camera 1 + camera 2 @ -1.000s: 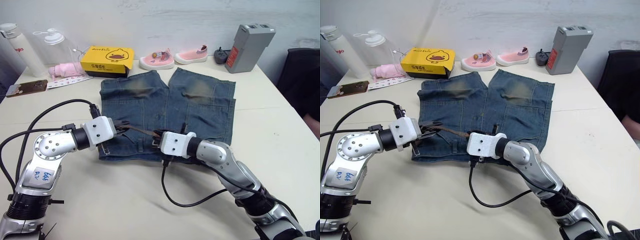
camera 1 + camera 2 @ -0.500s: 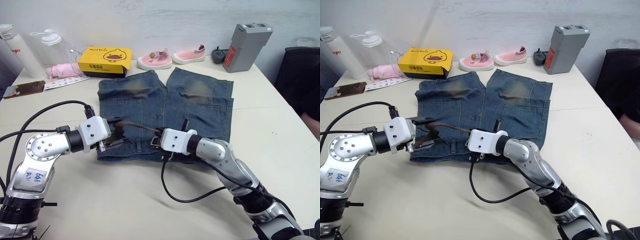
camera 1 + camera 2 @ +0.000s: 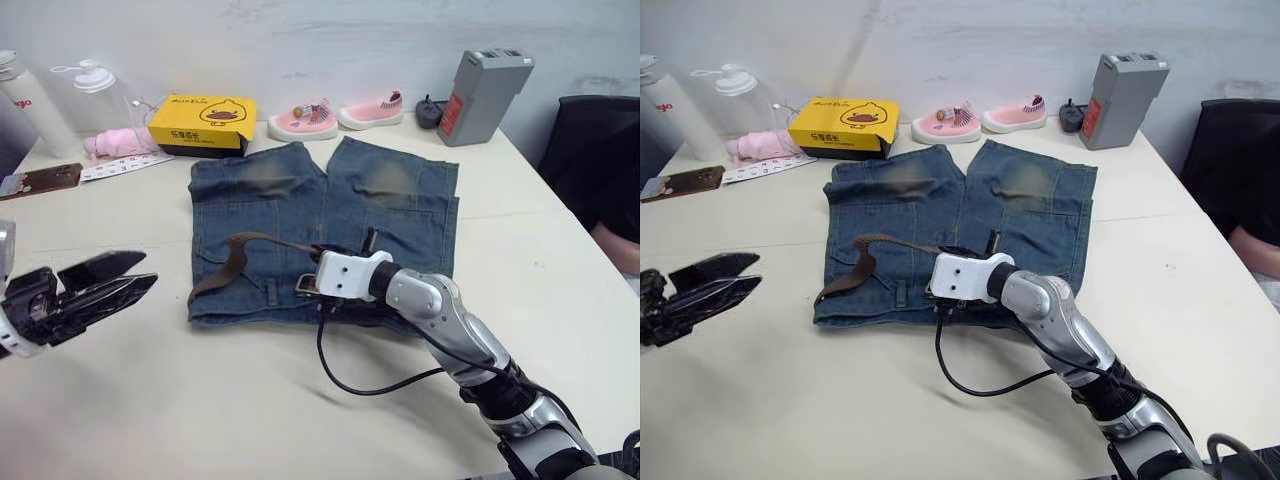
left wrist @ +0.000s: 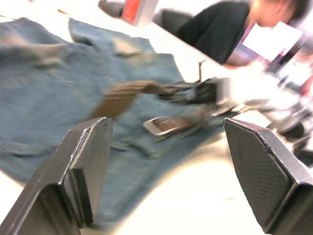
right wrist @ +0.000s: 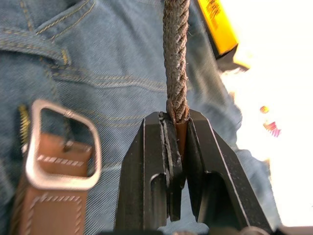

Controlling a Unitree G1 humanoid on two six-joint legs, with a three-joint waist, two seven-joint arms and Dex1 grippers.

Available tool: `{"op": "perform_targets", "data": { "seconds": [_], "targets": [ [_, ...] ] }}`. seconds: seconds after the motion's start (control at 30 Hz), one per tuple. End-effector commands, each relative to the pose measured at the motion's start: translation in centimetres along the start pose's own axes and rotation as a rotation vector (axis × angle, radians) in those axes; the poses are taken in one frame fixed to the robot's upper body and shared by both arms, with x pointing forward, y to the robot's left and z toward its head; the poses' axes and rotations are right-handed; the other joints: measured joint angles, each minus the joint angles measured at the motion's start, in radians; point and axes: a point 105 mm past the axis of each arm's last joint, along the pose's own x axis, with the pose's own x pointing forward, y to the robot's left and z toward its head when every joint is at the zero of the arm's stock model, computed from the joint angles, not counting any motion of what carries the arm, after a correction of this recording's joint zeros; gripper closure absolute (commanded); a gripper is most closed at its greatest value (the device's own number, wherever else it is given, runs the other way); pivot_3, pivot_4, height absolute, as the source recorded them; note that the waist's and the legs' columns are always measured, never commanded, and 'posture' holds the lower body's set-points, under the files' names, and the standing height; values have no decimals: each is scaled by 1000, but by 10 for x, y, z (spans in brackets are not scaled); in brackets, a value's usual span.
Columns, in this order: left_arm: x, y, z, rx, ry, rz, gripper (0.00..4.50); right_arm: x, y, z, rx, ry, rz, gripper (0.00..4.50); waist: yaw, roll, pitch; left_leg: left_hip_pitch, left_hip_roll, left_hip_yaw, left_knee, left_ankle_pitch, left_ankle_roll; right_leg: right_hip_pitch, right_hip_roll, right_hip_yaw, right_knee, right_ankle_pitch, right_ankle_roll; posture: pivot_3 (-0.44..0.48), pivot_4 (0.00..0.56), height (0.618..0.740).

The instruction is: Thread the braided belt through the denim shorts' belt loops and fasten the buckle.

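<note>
Left eye view shows a pale table with a grey wall behind it and a dark chair at the far right.

Nearest, at the left edge, the left gripper hovers over bare table, well apart from the shorts, its fingers spread wide and holding nothing. Its arm lies level, pointing right.

Further in, the right gripper is reached in over the waistband at the near edge of the shorts, forearm angling up-left from the near right corner, a black cable looping beneath it. Its fingers are pinched tight on the belt. From there the brown strap arches left across the denim and drops to the shorts' near left corner. The buckle lies flat on the denim just beside the fingers, unfastened.

The shorts lie spread flat, legs pointing far.

Along the far edge: bottles and a pink cloth at left, a yellow box, two pink shoes, and a grey pack at right.

Left wrist view catches a person in a dark top beyond the table.
</note>
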Motion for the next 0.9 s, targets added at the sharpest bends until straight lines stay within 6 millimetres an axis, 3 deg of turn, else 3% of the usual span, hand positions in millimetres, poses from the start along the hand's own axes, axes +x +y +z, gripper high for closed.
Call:
{"op": "perform_targets", "data": {
  "seconds": [0.03,0.17,0.23,0.3,0.4,0.53,0.63,0.9],
  "targets": [
    [10,-10,-19,-162,-42,-35,541,0,-9,13,-199,-44,-83,4500,1,-1,-1,0,0,0,1,0,0,0,0,1,1,0,0,0,150,624],
    [32,-17,-46,-329,-65,-39,541,3,-9,14,-319,-45,-121,4500,3,-2,-2,-2,0,1,14,-5,-4,-1,1,9,10,-2,-4,0,150,624],
    [48,-18,-53,-426,-122,-29,541,4,-2,13,-333,-42,-104,4500,5,-3,-3,-4,0,2,18,-8,2,-2,2,13,14,-7,-14,0,150,624],
    [74,-24,-62,-519,-140,-30,541,4,2,11,-321,-30,-90,4500,8,-3,-5,-5,0,2,19,-8,1,-3,2,14,16,-8,-16,0,150,624],
    [96,-24,-59,-630,-221,-6,541,4,5,9,-301,-13,-74,4500,22,-2,-8,-9,0,2,26,-9,-2,-5,3,14,19,-9,-17,0,150,624],
    [112,-5,-49,-752,-349,93,541,2,9,6,-291,-5,-56,4500,30,-3,-12,-10,0,3,31,-12,-2,-7,15,16,27,-11,-21,0,150,624],
    [113,8,-39,-807,-440,145,541,1,9,6,-287,-1,-55,4500,30,-2,-14,-12,0,5,32,-13,-2,-8,18,18,27,-12,-24,0,150,624],
    [128,11,-52,-868,-363,219,541,1,6,10,-282,-15,-67,4500,28,-3,-16,-12,1,6,32,-13,-2,-9,19,18,28,-13,-26,0,150,624]
  ]
}}
